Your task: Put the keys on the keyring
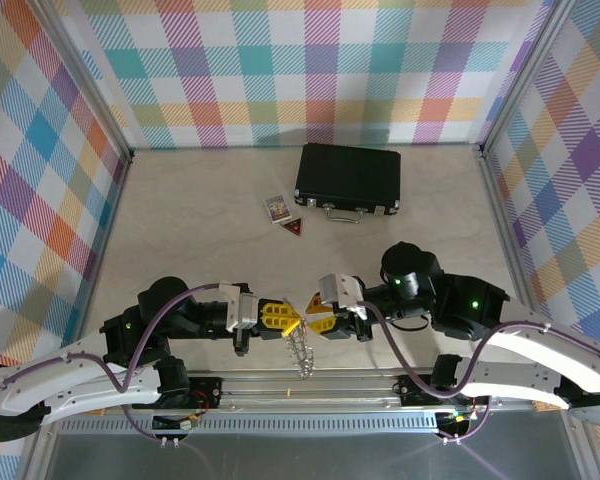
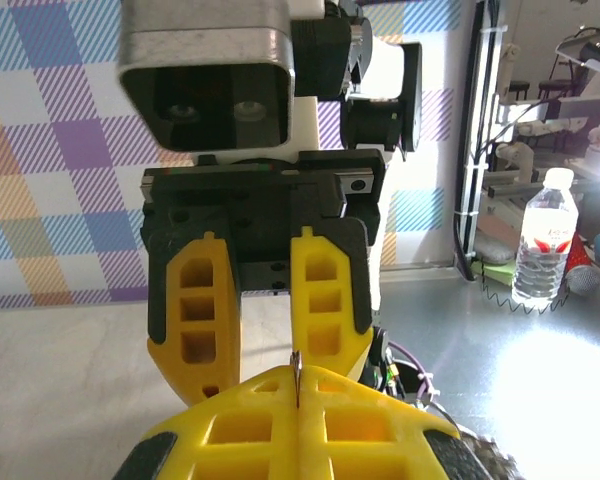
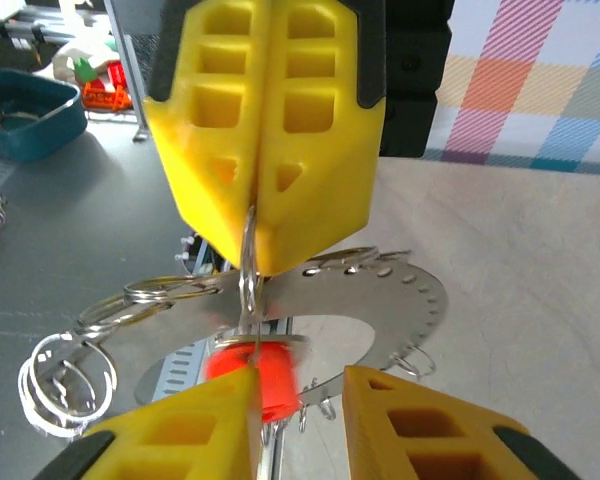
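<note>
Red plastic marks the key. It hangs low on a thin wire loop of the keyring, and the left gripper pinches that loop with its jaws closed tight. The right gripper stands part open, its fingers either side of the key's head; whether they touch it I cannot tell. I judge the key threaded on, with more regripping and working of it still to do. All this hangs at the near edge of the pale marbled worktop. Toward the far edge lie a black case, a card and a dark red tag. Plaid walls enclose three sides.
</note>
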You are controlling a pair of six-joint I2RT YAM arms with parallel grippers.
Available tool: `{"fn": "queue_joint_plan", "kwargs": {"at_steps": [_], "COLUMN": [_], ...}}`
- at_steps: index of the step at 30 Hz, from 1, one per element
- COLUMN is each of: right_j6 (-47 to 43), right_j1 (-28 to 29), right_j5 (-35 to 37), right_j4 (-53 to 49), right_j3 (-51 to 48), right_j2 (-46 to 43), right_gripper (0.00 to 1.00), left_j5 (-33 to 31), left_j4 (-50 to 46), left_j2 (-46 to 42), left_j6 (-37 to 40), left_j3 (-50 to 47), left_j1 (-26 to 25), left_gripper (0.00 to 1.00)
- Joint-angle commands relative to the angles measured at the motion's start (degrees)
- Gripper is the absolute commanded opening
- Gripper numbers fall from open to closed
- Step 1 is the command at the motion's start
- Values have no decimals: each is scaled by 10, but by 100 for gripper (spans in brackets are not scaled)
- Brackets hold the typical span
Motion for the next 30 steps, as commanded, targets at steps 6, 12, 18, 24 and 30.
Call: {"fn": "queue_joint_plan", "kwargs": {"at_steps": [6,12,18,24,30], "right_j6": [6,13,16,16,14], "right_j1": [-1,-1,-1,0,-1], "right_j5": [-38,-39,-46,-58,-48], "right_j4": [64,81,96,96,97], "right_j3": [-12,-14,-18,-16,-18], "right_j2": [-29,-23,-16,-2,-1], "right_gripper": [28,29,26,17,3], "left_j5": [7,9,11,9,5], "left_j4": [51,59,64,67,60], "left_j2": [-13,-8,-1,4,7], "left_j6": [-7,-7,-8,-8,-7], "left_j3": [-8,-9,-9,-10,-10], "left_j1": [-1,-1,-2,-2,-2], "left_gripper": [0,0,0,0,0]}}
